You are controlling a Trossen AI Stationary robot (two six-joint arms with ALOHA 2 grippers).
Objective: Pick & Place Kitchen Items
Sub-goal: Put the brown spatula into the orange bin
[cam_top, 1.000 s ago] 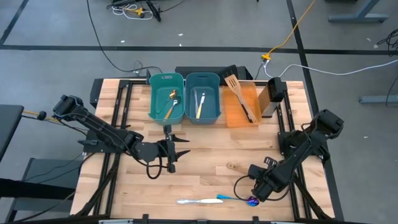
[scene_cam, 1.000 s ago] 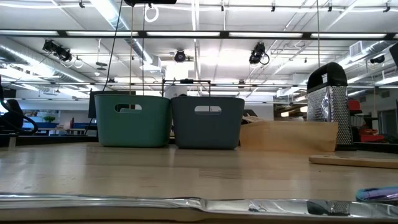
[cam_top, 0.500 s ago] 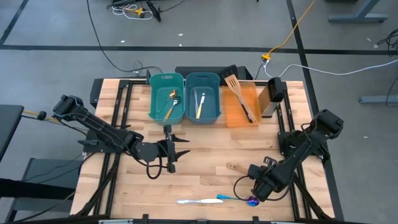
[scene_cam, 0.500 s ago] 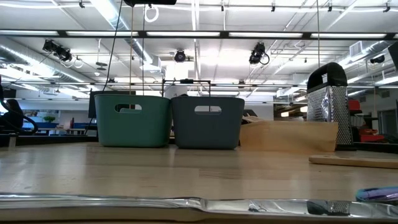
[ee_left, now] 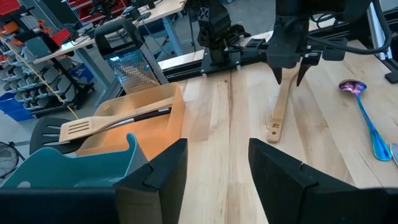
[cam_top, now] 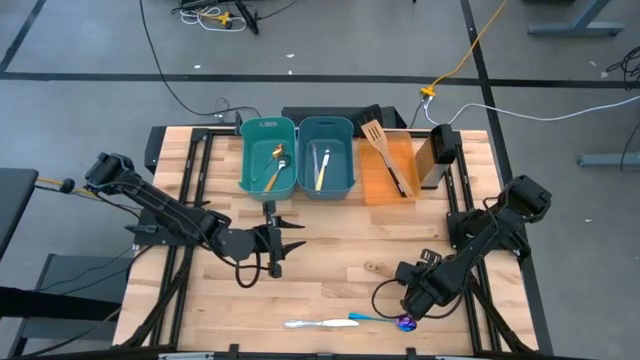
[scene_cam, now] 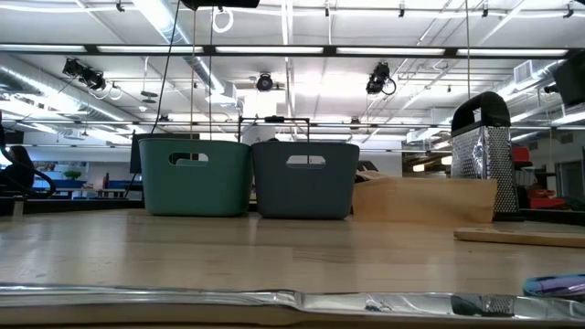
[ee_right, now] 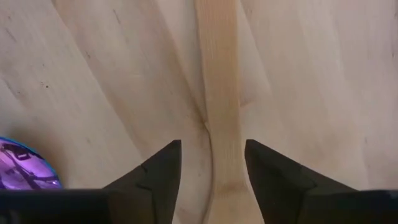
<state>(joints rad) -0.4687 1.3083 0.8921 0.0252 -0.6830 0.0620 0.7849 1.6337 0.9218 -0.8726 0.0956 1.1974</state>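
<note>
The left gripper (cam_top: 285, 240) hung open and empty over the table (cam_top: 330, 240), just in front of the left teal bin (cam_top: 267, 156), which held a gold spoon (cam_top: 275, 165). Beside that bin, the right teal bin (cam_top: 326, 155) held cream-handled cutlery (cam_top: 321, 166), and next to it the orange tray (cam_top: 388, 172) carried a wooden slotted spatula (cam_top: 377, 140) crossed over a black one. Well in front of the tray, the right gripper (cam_top: 412, 303) stood low with its fingers (ee_right: 155, 180) apart, straddling a pale wooden spatula (ee_right: 219, 106) lying flat on the table. Just beside that gripper lay the blue-handled purple spoon (cam_top: 385, 319), with a silver utensil (cam_top: 312, 323) near it.
</note>
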